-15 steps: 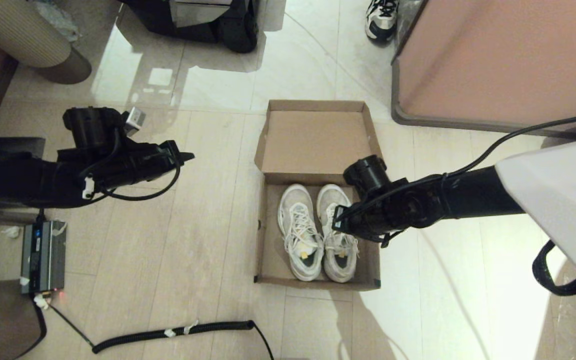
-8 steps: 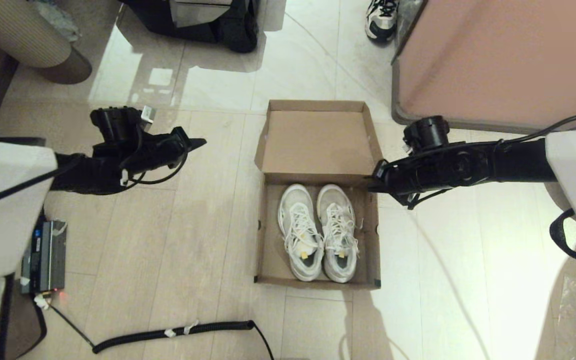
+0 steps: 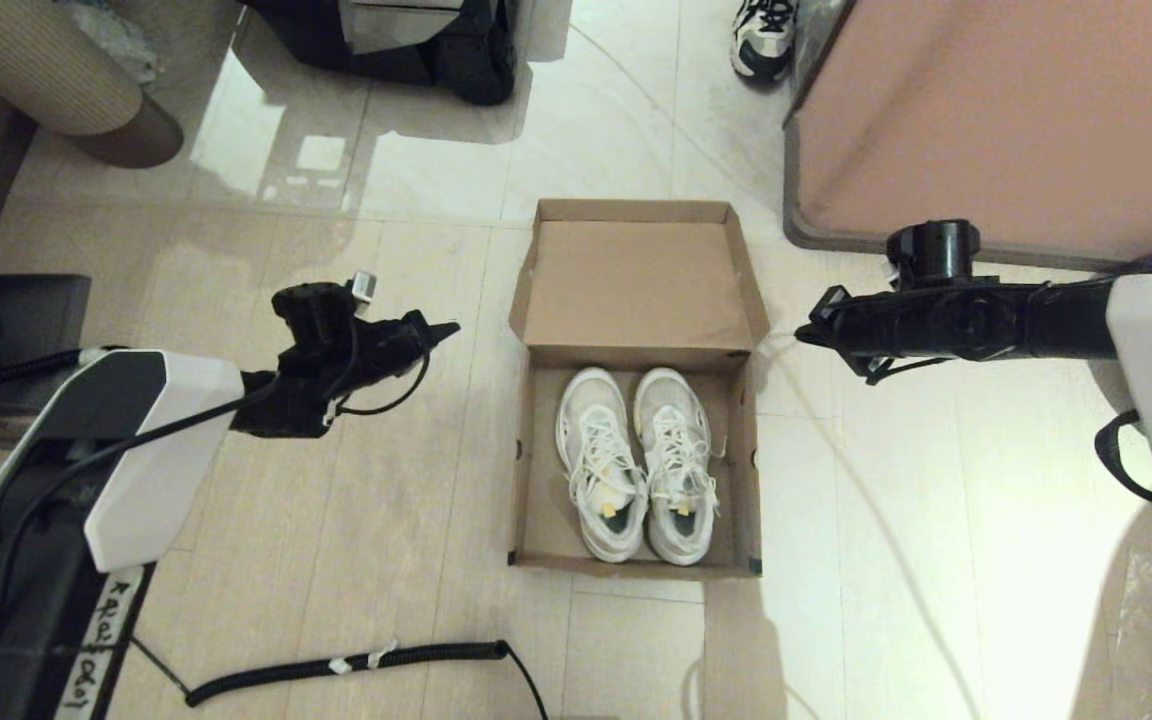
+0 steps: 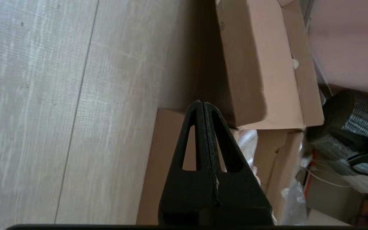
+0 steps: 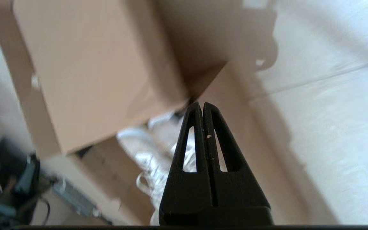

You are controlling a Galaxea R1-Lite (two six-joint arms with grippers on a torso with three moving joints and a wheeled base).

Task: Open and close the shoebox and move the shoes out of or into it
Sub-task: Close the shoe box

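The brown cardboard shoebox [image 3: 636, 385] sits on the floor [image 3: 406, 520] in the middle of the head view, its hinged lid [image 3: 636, 285] thrown back and lying open on the far side. Inside the base, a pair of white and light grey mesh sneakers [image 3: 634, 462] lies side by side, toes toward the lid hinge and heels toward the near wall, the two shoes touching along their inner edges. The left gripper [image 3: 448, 327] hangs to the left of the box, near the lid's hinge corner but apart from the cardboard, pointing toward it; in the left wrist view its two black fingers [image 4: 196, 127] are pressed flat together with nothing between them. The right gripper [image 3: 802, 337] hangs just off the box's right side at about the same level, also aimed at the hinge line and not touching; the right wrist view shows its fingers [image 5: 195, 127] closed against each other and empty. A coiled black cable [image 3: 356, 665] lies on the floor in front of the box, and a white-and-black sneaker [image 3: 764, 38] stands at the far edge beside a pinkish cabinet [image 3: 1006, 120].
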